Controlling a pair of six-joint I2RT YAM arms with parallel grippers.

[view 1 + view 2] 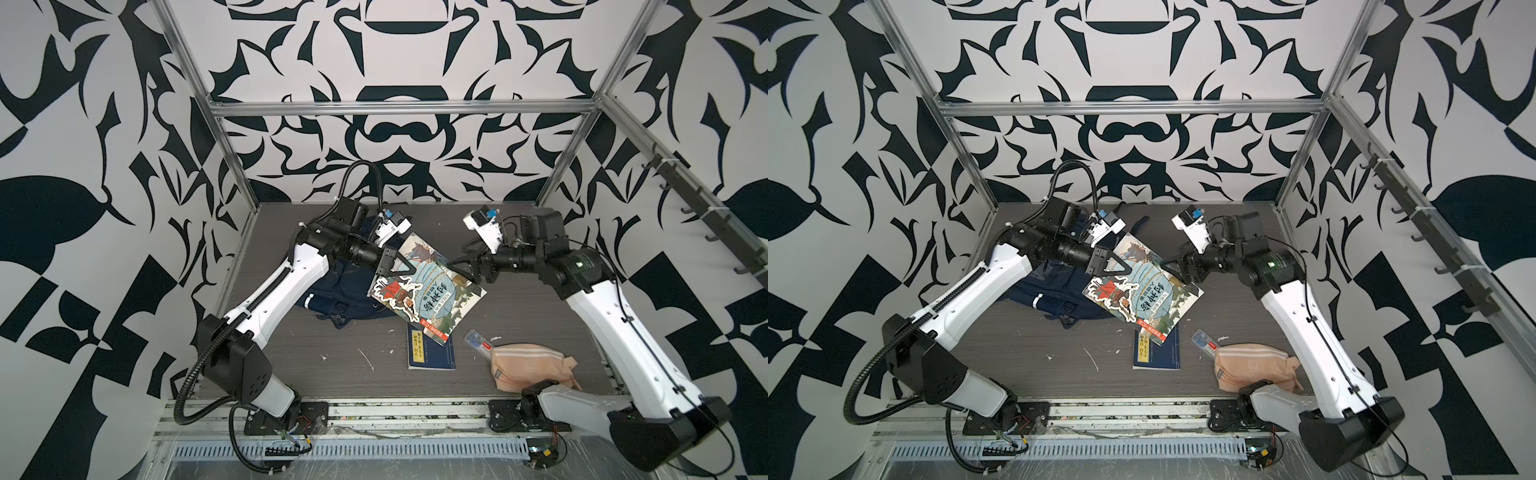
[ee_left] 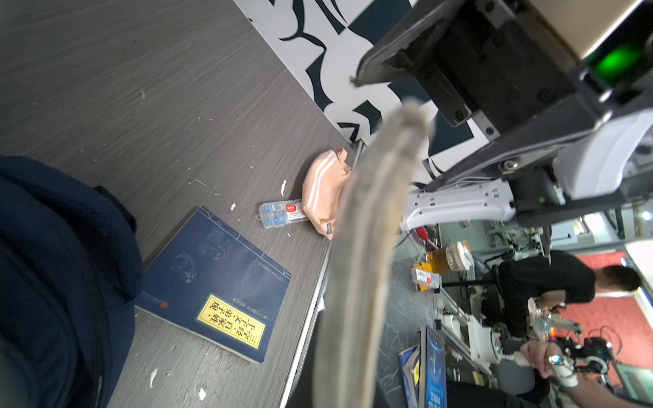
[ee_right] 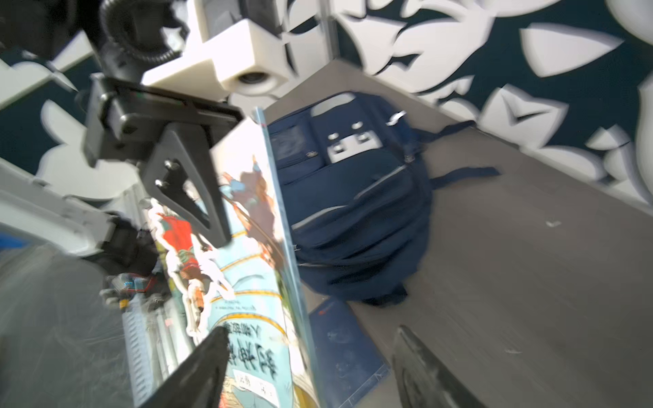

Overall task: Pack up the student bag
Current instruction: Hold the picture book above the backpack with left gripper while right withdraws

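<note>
The left gripper (image 1: 405, 268) is clamped on an edge of a thin, pale-blue illustrated paperback book (image 1: 436, 301); the right gripper (image 1: 459, 266) has its 2 jaws spread beside the opposite edge, holding nothing; the large navy-blue fabric student bag (image 1: 345, 295) lies on the grey wood-grain table (image 1: 291, 365) beneath the left arm.

Robotics lab: a test cell of aluminium frame (image 1: 399, 109) and black-and-white patterned panels (image 1: 415, 54) encloses a grey tabletop (image 1: 332, 374); beyond it, a person in black (image 2: 544, 279) works among more equipment.
</note>
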